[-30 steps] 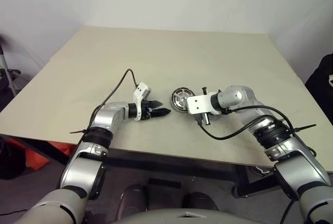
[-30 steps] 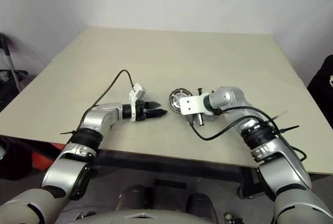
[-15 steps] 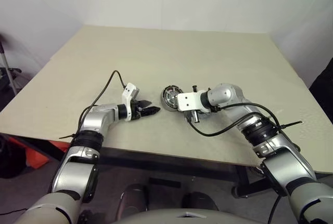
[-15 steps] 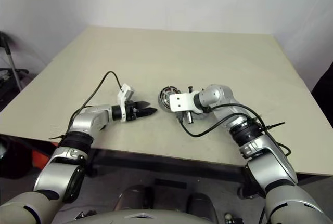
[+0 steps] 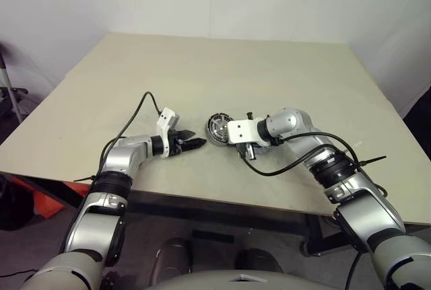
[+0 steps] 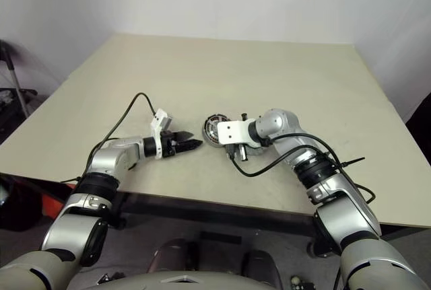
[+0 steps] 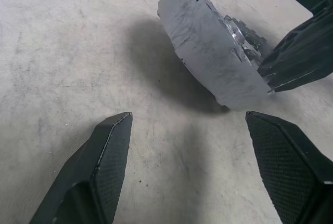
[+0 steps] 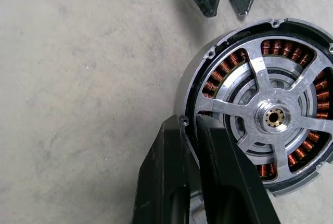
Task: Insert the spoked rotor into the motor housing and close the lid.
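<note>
Waiting on the left, the left gripper (image 5: 196,145) hovers low over the table (image 5: 222,75), jaws released and empty. Just beside it the right gripper (image 8: 193,130) has its jaws clenched on the rim of the housing (image 8: 260,120), tipped up on edge. Silver spokes sit over the copper coils, so the rotor looks already in; the lid's closing remains. Since a second ago both arms have slid left, housing too.
</note>
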You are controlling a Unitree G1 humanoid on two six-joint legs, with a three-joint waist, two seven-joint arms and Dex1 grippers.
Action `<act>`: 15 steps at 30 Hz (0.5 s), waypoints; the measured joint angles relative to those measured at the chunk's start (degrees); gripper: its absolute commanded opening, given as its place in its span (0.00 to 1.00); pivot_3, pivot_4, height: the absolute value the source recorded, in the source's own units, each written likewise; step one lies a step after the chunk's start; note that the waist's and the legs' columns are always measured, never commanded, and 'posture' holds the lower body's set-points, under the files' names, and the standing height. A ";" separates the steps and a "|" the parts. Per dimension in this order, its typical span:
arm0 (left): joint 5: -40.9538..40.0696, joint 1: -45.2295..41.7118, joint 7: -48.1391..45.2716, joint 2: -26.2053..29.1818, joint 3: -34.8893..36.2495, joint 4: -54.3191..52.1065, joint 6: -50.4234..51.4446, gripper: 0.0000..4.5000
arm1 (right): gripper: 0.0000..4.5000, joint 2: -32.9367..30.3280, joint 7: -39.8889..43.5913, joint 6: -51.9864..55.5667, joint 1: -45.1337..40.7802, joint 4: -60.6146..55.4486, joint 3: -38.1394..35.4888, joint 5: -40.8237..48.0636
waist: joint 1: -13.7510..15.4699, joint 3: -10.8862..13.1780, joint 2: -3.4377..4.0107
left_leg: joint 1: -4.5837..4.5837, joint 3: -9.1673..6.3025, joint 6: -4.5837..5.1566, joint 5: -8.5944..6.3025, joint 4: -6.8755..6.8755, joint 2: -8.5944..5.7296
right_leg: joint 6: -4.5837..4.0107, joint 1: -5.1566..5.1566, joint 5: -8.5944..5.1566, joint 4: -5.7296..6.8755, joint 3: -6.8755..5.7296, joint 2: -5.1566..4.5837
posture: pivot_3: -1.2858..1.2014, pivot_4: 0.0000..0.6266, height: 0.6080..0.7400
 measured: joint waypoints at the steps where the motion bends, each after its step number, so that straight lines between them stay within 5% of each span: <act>1: 0.00 -0.01 0.00 0.00 0.00 0.01 0.00 0.82 | 0.21 0.00 0.09 0.28 0.00 -0.55 -0.23 0.47 | 0.00 0.00 0.00 | 0.00 0.00 0.00 0.00 0.00 0.00 | 0.00 0.00 0.00 0.00 0.00 0.00 | 0.52 0.00 1.00; 5: 0.00 -0.11 -0.01 -0.03 -0.01 0.09 -0.02 0.82 | 0.50 -0.15 -0.37 0.46 -0.01 -2.42 -0.82 1.75 | -0.01 0.00 0.00 | 0.06 0.00 -0.01 0.00 0.00 0.00 | 0.00 0.05 0.00 0.01 0.00 0.00 | 0.52 0.00 1.00; 11: 0.01 -0.37 -0.06 -0.06 -0.07 0.55 -0.11 0.82 | 0.50 -0.12 -3.14 2.52 0.04 -3.92 -2.46 2.85 | -0.01 0.00 0.00 | 0.09 0.00 -0.03 0.01 -0.01 0.00 | 0.00 0.09 0.00 0.00 0.00 0.00 | 0.52 0.00 1.00; 15: -0.02 -0.36 -0.26 -0.05 -0.14 0.58 -0.13 0.82 | 0.50 3.01 -7.80 15.71 1.69 -10.12 -10.17 7.92 | 0.06 0.00 -0.01 | 0.10 0.00 -0.03 0.01 -0.03 0.01 | 0.00 0.09 0.00 0.00 0.00 0.01 | 0.52 0.00 1.00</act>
